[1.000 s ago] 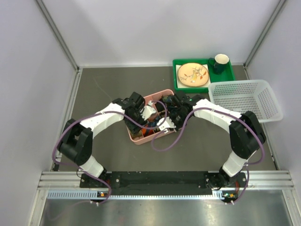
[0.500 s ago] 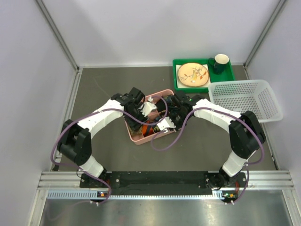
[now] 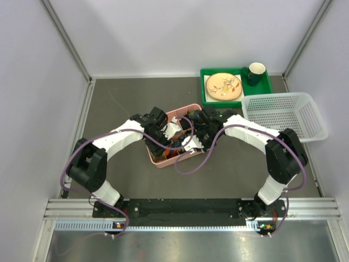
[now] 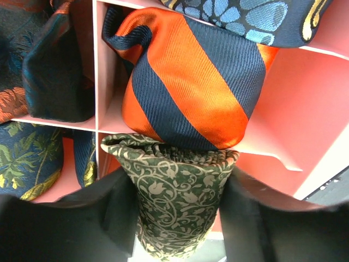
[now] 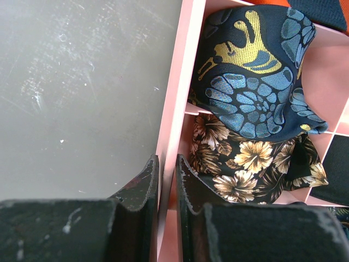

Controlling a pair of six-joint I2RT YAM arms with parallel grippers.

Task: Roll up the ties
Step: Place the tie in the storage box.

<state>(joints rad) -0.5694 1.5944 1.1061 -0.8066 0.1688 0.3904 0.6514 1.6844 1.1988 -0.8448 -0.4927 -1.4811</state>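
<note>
Left wrist view puts your left gripper (image 4: 179, 181) right up close: its two dark fingers (image 4: 109, 218) stand partly spread with the rolled olive tie (image 4: 174, 196) pinched between them, pale vine scrolls showing on the cloth. The roll sits at the near edge of the pink box (image 4: 305, 109), its coiled end touching an orange and navy striped tie (image 4: 191, 82) that fills the compartment just beyond. You cannot tell whether the olive roll rests on the box floor. A blue-flowered navy tie (image 4: 245, 16) lies past the striped one.

On your other side, the right gripper (image 5: 166, 161) is pressed almost together, nipping the box's outer wall, with bare grey table (image 5: 82, 82) to one side and a cream-flowered dark tie (image 5: 251, 158) inside.

From the top external view, both arms meet over the box at mid-table. Farther off to the right sits a white mesh basket (image 3: 275, 98), and beyond it a green tray (image 3: 235, 103) carrying a plate (image 3: 223, 86) and a dark green mug (image 3: 255, 72).
</note>
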